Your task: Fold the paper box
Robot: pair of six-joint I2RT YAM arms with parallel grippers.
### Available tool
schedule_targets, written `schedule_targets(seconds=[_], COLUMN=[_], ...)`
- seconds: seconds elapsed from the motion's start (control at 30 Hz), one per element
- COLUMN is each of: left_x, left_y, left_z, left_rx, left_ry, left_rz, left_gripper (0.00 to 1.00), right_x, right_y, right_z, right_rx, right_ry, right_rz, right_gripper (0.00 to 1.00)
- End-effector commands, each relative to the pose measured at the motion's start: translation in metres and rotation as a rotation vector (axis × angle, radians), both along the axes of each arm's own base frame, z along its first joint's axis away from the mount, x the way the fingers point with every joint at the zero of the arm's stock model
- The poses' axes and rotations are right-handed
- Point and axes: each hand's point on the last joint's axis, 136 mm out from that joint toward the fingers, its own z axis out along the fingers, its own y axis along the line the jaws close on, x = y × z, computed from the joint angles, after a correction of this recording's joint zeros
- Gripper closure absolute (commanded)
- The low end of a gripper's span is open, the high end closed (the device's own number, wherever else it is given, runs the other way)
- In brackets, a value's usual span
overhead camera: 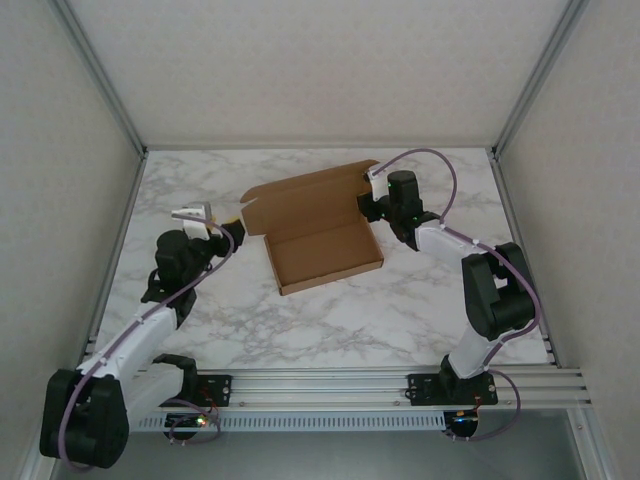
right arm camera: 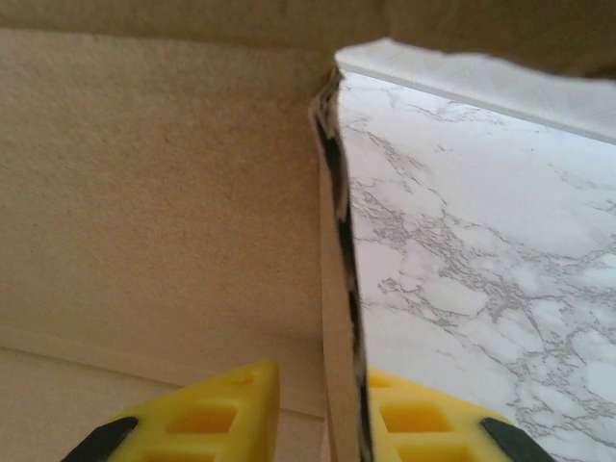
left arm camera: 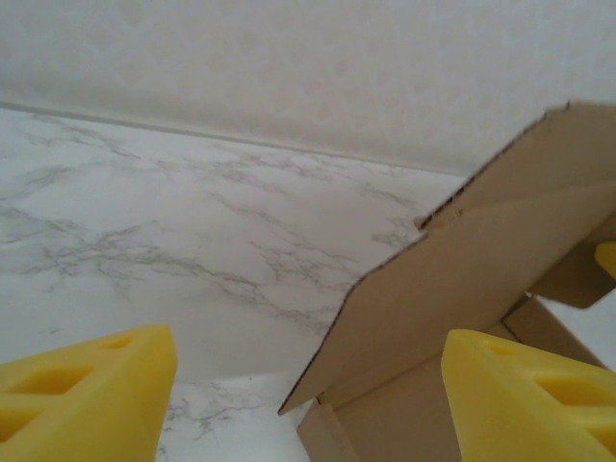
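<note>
The paper box (overhead camera: 320,240) is a shallow brown cardboard tray in the middle of the marble table, with its lid panel raised at the far side. My right gripper (overhead camera: 373,186) is at the box's far right corner. In the right wrist view its yellow fingers (right arm camera: 217,419) are shut on the upright side wall (right arm camera: 337,318), one finger inside the box (right arm camera: 164,192) and one outside. My left gripper (overhead camera: 222,221) hovers just off the box's left end. Its fingers (left arm camera: 87,385) stand open (left arm camera: 308,351), with the box's left flap (left arm camera: 462,289) ahead and to the right, untouched.
The marble tabletop (overhead camera: 400,310) is bounded by grey walls at the left, right and back. An aluminium rail (overhead camera: 330,385) runs along the near edge where the arm bases are bolted. Bare marble (left arm camera: 192,250) lies left of the box.
</note>
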Motion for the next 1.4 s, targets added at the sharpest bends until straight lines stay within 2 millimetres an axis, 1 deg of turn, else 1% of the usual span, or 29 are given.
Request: schedule_targets(seconds=[0.0,0.13,0.27,0.33,0.57,0.67,0.83,1.0,1.13,1.27,1.37], left_x=[0.002,0.005,0.015,0.020,0.034,0.038,0.043,0.052,0.049,0.047,0.047], left_y=[-0.019,-0.026,-0.028,-0.032,-0.036,-0.040,-0.047,-0.043,-0.051,-0.060,-0.067], left_z=[-0.001,-0.004,-0.006,-0.008,-0.005,-0.002,0.004,0.006,0.013,0.014,0.011], left_rx=[0.069,0.085,0.094,0.105,0.125,0.126,0.126,0.130,0.087,0.036,-0.002], left_ry=[-0.065,-0.114,-0.117,-0.113,-0.134,-0.140,-0.152,-0.132,-0.149,-0.153,-0.140], left_rz=[-0.125,-0.172,-0.193,-0.213,-0.230,-0.249,-0.253,-0.131,-0.082,-0.039,-0.023], left_gripper=[0.28,0.32,0.34,0.36,0.41,0.49,0.72,0.88,0.94,0.95,0.95], right_x=[-0.001,0.001,0.000,0.000,-0.001,-0.002,-0.003,-0.005,-0.011,-0.021,-0.024], right_y=[0.001,0.000,0.002,0.004,0.005,0.007,0.008,0.013,0.019,0.033,0.037], right_z=[0.005,0.007,0.008,0.006,0.002,0.001,0.000,0.000,0.000,0.002,0.002], right_rx=[0.009,0.022,0.035,0.039,0.036,0.046,0.050,0.046,0.073,0.103,0.139], right_ry=[-0.006,-0.005,0.006,0.013,0.032,0.044,0.055,0.065,0.083,0.104,0.132], right_rz=[0.017,0.012,0.029,0.035,0.045,0.049,0.030,-0.020,-0.046,-0.058,-0.114], right_gripper=[0.76,0.76,0.76,0.77,0.77,0.78,0.82,0.86,0.91,0.91,0.90])
